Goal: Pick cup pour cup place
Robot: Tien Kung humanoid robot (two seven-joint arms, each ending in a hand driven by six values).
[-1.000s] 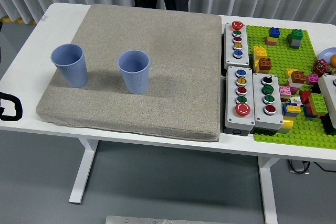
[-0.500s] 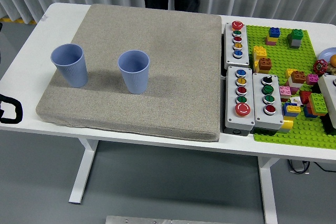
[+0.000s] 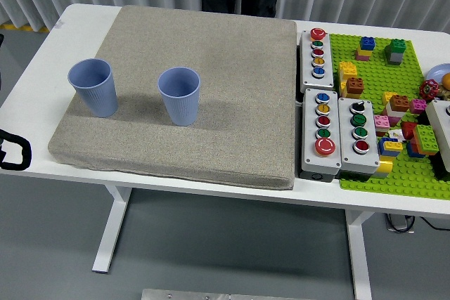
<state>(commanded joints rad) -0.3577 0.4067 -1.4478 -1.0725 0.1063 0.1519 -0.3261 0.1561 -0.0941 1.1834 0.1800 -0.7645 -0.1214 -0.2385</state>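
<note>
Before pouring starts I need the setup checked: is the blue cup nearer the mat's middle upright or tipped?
Upright. The right blue cup stands on its base on the grey mat, its open rim facing up.

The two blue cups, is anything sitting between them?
No. In the head view, only bare grey mat shows between the left cup and the right cup.

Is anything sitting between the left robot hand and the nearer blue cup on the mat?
Nothing visible. The left robot hand sits at the picture's left edge beside the table; only bare tabletop and grey mat lie between it and the left blue cup.
</note>
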